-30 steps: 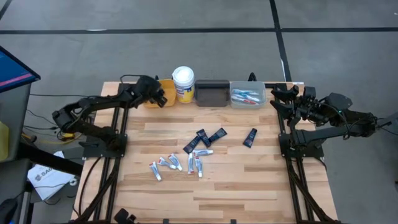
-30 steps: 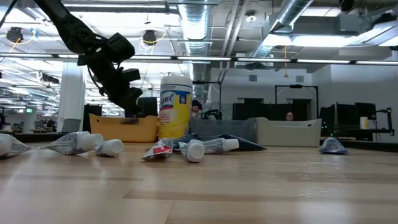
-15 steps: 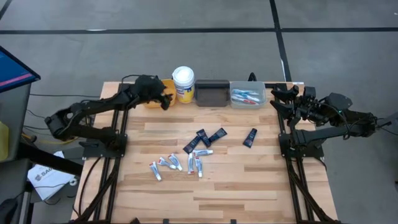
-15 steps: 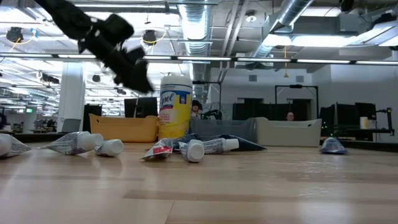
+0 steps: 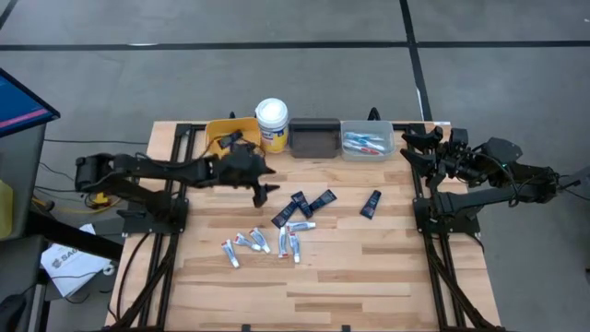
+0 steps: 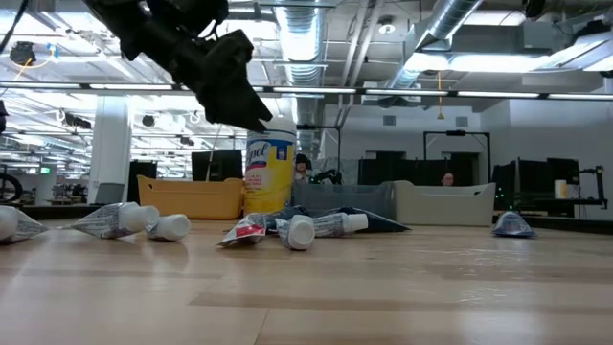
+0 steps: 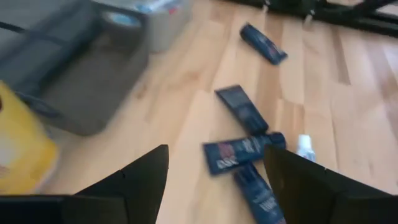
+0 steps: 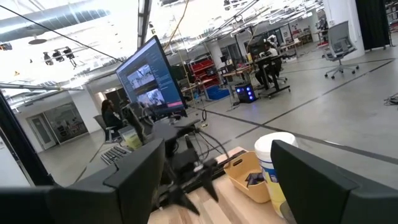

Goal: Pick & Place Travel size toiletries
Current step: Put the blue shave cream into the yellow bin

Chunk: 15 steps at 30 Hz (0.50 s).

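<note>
Dark navy mini tubes lie flat mid-table, one more farther right. White tubes lie in a loose row toward the near edge. In the left wrist view the navy tubes lie just ahead of the fingers. My left gripper hangs open above the table just left of the navy tubes, slanting down, and touches nothing. A dark item lies in the yellow bin. Toothbrushes lie in the grey bin. My right gripper waits open at the far right, raised.
Along the far edge stand the yellow bin, a white-lidded yellow tub, a dark bin and the grey bin. Black arm frames run down both sides of the table. Bare wood lies between the tubes and the near edge.
My left gripper has left the yellow bin and swung toward the table's right and near side, rising a little. It has tilted up from pointing steeply down and now slants toward the table's right. The tubes on the table have not moved.
</note>
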Motion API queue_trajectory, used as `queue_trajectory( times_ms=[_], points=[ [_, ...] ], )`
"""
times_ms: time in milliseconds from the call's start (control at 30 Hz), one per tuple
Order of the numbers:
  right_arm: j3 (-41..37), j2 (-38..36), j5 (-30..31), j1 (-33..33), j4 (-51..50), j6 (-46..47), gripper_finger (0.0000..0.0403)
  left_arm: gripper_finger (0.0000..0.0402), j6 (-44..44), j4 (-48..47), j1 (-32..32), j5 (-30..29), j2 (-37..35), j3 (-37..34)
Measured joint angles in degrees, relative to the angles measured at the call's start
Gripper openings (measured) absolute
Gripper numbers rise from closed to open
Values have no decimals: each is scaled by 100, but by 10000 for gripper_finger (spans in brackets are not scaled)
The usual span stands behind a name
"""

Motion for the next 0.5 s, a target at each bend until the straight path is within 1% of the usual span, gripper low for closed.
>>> queue_trajectory(
  times_ms=[133,300,367,500],
  points=[
    [0,-2,0,0,0,0,285,266,-576,14,-345,-51,362,0],
    [0,-2,0,0,-2,0,285,278,-863,1,-840,-346,1010,193],
    [0,0,0,0,-4,0,285,283,-889,58,-1014,-555,1309,411],
    [0,0,-14,0,-9,0,285,292,-907,27,-1194,-1266,1879,763]
  ],
)
